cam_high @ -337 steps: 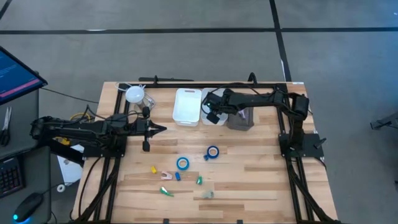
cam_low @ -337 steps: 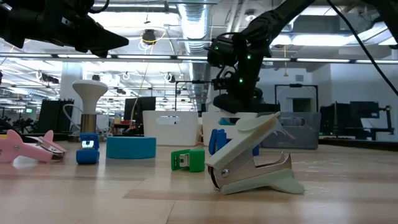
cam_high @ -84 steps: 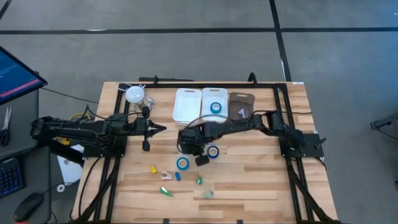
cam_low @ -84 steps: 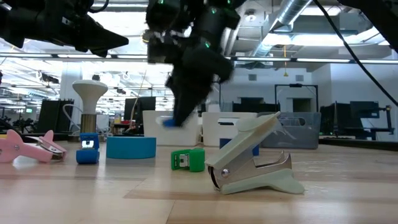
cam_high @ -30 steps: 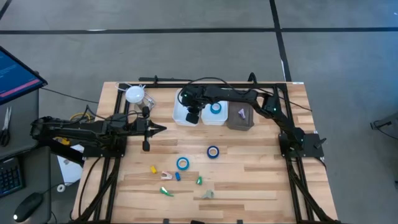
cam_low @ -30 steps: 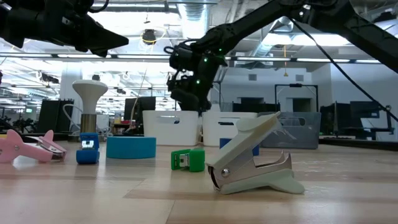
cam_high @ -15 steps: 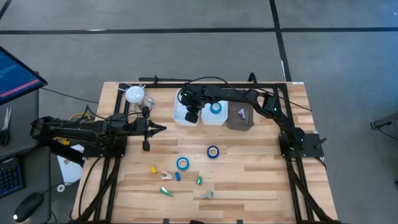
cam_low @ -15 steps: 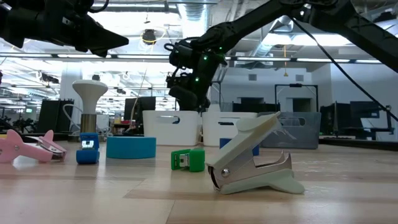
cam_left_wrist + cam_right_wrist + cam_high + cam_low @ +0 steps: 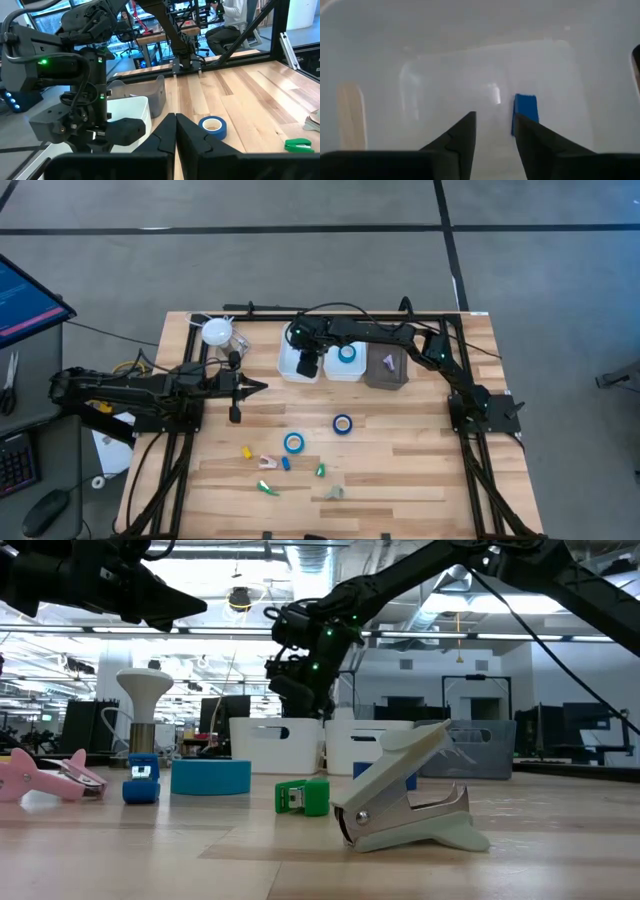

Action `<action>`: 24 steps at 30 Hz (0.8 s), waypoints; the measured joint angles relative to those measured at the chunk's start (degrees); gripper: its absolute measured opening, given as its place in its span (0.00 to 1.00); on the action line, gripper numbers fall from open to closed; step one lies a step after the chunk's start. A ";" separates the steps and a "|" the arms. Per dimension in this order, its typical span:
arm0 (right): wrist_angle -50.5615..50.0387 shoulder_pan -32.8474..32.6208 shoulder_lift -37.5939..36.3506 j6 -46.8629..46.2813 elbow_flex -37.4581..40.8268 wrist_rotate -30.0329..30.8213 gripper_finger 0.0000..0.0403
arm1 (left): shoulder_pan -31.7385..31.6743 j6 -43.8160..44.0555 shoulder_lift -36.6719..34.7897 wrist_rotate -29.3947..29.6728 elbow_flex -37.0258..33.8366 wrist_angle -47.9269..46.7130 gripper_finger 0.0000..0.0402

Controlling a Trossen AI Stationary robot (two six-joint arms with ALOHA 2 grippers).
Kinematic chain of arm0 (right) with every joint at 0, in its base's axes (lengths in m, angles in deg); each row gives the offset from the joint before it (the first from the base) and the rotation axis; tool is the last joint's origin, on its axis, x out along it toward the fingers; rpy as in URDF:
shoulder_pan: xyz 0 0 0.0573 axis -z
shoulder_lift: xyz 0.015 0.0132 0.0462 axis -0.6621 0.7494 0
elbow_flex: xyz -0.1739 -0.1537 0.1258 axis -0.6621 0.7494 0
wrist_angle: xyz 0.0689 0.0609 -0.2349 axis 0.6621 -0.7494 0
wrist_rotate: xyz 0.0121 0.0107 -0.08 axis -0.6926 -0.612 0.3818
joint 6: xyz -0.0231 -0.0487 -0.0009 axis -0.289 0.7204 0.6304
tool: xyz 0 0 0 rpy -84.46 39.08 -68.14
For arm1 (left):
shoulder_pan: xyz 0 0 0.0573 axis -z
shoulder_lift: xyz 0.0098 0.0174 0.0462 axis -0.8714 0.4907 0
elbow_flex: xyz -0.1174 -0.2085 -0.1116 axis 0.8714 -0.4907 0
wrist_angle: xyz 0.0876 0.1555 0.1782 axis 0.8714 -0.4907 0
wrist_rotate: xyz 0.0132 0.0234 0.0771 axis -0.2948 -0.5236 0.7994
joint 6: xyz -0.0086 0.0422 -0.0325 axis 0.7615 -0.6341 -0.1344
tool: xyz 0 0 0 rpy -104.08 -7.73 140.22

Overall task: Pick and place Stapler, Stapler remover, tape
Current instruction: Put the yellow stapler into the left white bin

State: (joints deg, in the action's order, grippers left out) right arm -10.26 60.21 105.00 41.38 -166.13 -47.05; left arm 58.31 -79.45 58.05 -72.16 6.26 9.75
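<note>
My right gripper (image 9: 308, 366) hangs open over the left white bin (image 9: 292, 340). Its wrist view shows the fingertips (image 9: 495, 119) above the bin's floor, where a small blue rectangular piece (image 9: 525, 113) lies just beyond one finger, apart from it. One blue tape roll (image 9: 347, 353) lies in the middle white bin; two more (image 9: 342, 423) (image 9: 293, 442) lie flat on the table. A pale stapler remover (image 9: 405, 795) rests on its jaws near the table's near edge, with a small green stapler (image 9: 303, 797) beside it. My left gripper (image 9: 252, 387) waits shut at the table's left.
A grey bin (image 9: 387, 366) stands to the right of the two white ones. Small yellow (image 9: 246, 451), pink (image 9: 266, 464), blue (image 9: 285, 463) and green (image 9: 320, 470) pieces lie scattered toward the near edge. A white lamp-like object (image 9: 217, 332) stands at the far left corner.
</note>
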 joint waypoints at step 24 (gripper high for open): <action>-18.49 -10.43 -15.14 8.34 -0.81 3.10 0.00 | 0.05 0.07 0.06 -0.02 -0.04 -1.16 0.01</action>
State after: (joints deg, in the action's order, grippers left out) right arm -28.76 49.78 89.86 49.72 -166.94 -43.94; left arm 58.35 -79.39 58.11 -72.18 6.22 8.59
